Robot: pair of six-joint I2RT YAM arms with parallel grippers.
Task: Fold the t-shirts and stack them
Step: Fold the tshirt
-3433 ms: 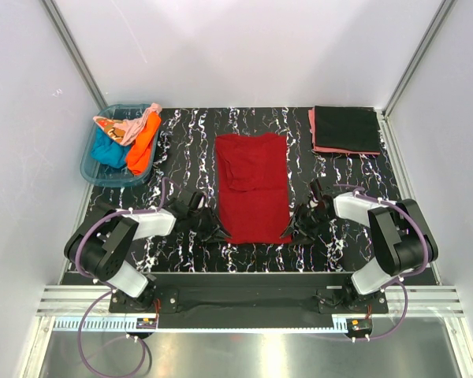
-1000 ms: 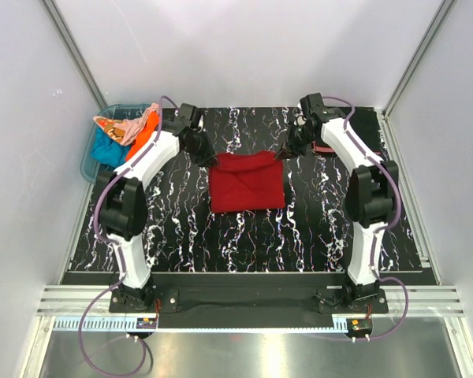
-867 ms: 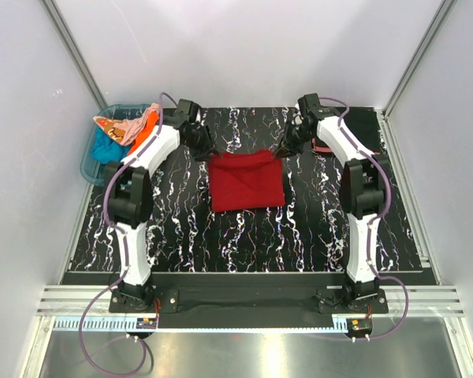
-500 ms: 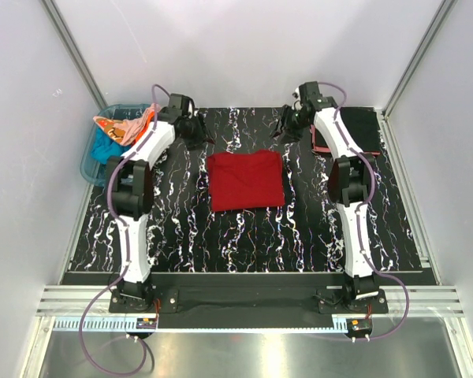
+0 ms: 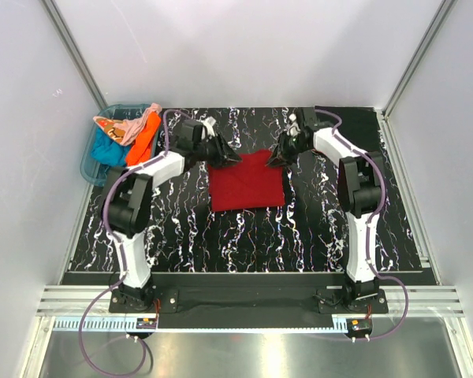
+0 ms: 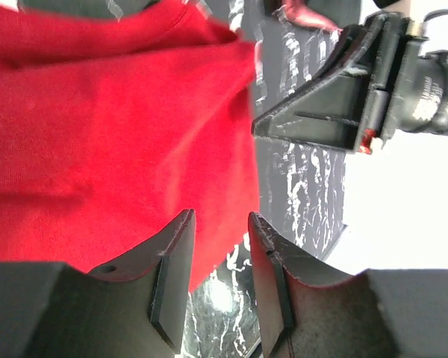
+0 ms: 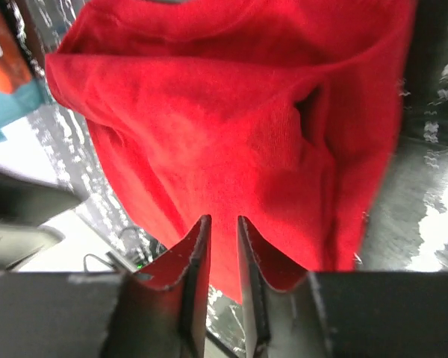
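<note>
T-shirt [image 5: 246,183], dark red, folded, long axis running left-right

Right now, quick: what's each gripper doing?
Left gripper: open, jaws parted at the edge of the dark red t-shirt, nothing clamped.
Right gripper: jaws nearly together over the same shirt; cannot tell if it is pinched.

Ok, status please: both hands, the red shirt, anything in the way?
Left hand partly open; right hand narrow gap, grip unclear. Dark red t-shirt folded, hands at its far corners. Nothing blocking.
</note>
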